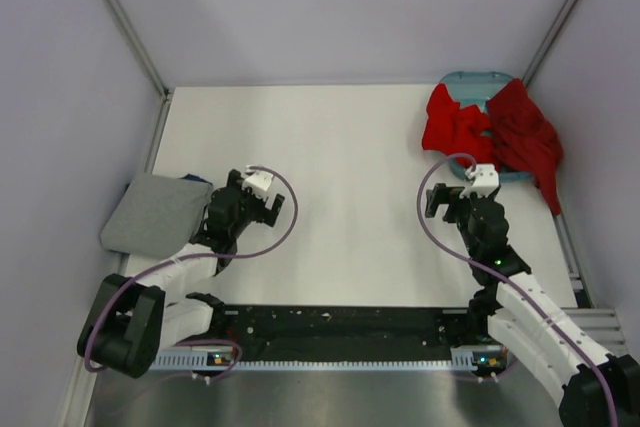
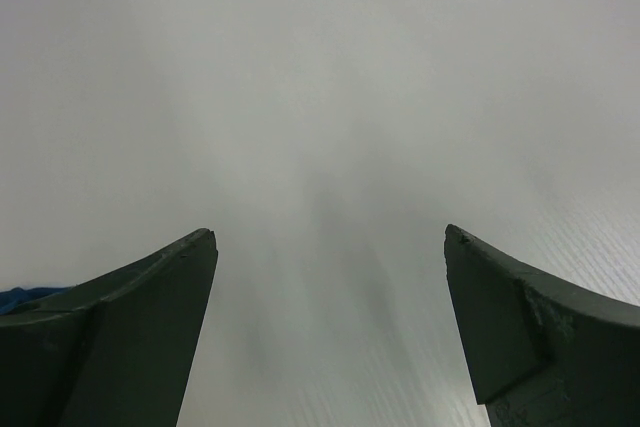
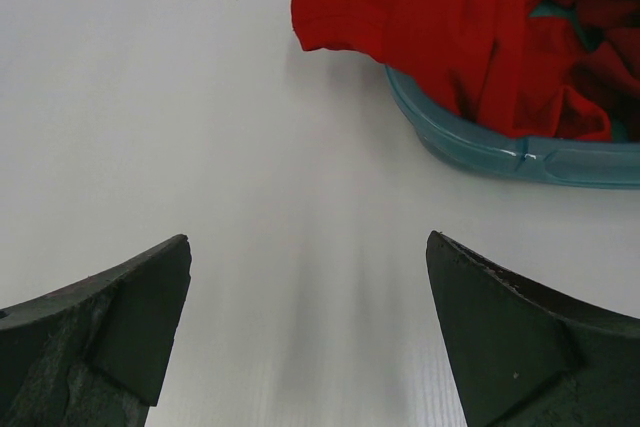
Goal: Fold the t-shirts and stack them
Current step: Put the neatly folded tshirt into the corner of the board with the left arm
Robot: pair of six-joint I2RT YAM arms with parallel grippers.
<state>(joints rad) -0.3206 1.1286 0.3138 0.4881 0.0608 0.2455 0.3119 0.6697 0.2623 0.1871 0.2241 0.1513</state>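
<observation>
A folded heather grey t-shirt (image 1: 152, 213) lies at the table's left edge, with a dark navy edge (image 1: 195, 179) showing at its far side. Red t-shirts (image 1: 455, 125) spill over a teal basket (image 1: 478, 80) at the back right, one (image 1: 527, 137) hanging off its right side. My left gripper (image 1: 262, 199) hovers just right of the grey shirt, open and empty (image 2: 330, 237); a blue sliver (image 2: 20, 297) shows by its left finger. My right gripper (image 1: 448, 199) stands open and empty (image 3: 308, 242) over bare table, short of the red shirts (image 3: 420, 7) and the basket rim (image 3: 500, 152).
White walls with metal corner posts (image 1: 125, 22) close in the white table (image 1: 340, 167) on three sides. A black rail (image 1: 340, 325) with both arm bases runs along the near edge. Purple cables (image 1: 290, 217) loop beside each wrist.
</observation>
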